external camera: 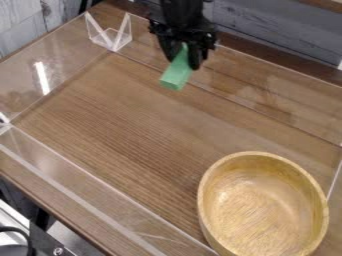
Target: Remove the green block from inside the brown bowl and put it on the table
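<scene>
The green block (177, 70) hangs tilted above the far part of the table (134, 130), its upper end pinched between the black fingers of my gripper (186, 52), which is shut on it. The block's lower end is clear of the wood. The brown bowl (263, 205) stands at the near right corner, well away from the gripper, with nothing inside it.
Low clear plastic walls (54, 70) edge the tabletop on all sides. A small clear folded piece (107, 32) stands at the far left corner. A grey plank wall lies behind the table.
</scene>
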Action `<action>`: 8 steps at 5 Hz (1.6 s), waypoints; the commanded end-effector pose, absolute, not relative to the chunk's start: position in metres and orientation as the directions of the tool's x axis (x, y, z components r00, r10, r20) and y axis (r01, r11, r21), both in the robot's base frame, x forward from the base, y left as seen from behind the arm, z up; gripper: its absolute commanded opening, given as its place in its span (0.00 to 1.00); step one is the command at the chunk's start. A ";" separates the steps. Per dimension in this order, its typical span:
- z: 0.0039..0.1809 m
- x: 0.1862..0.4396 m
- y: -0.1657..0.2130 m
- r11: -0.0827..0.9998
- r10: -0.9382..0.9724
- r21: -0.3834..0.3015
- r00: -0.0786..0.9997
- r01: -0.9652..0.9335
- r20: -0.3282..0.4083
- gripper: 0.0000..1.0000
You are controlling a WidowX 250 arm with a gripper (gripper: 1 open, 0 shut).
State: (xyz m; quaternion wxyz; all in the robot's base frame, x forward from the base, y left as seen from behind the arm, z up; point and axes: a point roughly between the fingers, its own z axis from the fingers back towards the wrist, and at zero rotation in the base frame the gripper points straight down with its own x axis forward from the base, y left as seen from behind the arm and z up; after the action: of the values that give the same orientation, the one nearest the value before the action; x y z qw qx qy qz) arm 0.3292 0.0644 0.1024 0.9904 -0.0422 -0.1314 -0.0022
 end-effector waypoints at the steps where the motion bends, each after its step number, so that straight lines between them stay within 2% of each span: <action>1: 0.125 0.304 0.069 0.993 -0.071 -0.063 0.943 0.096 0.326 0.00; 4: 0.107 0.263 0.073 0.993 -0.077 -0.059 0.947 0.100 0.311 0.00; 8: 0.077 0.251 0.073 0.995 -0.070 -0.052 0.962 0.086 0.264 0.00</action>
State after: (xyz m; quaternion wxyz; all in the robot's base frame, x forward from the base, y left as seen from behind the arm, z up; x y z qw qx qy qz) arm 0.2463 0.0698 0.0681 0.9918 -0.0401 -0.1148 -0.0393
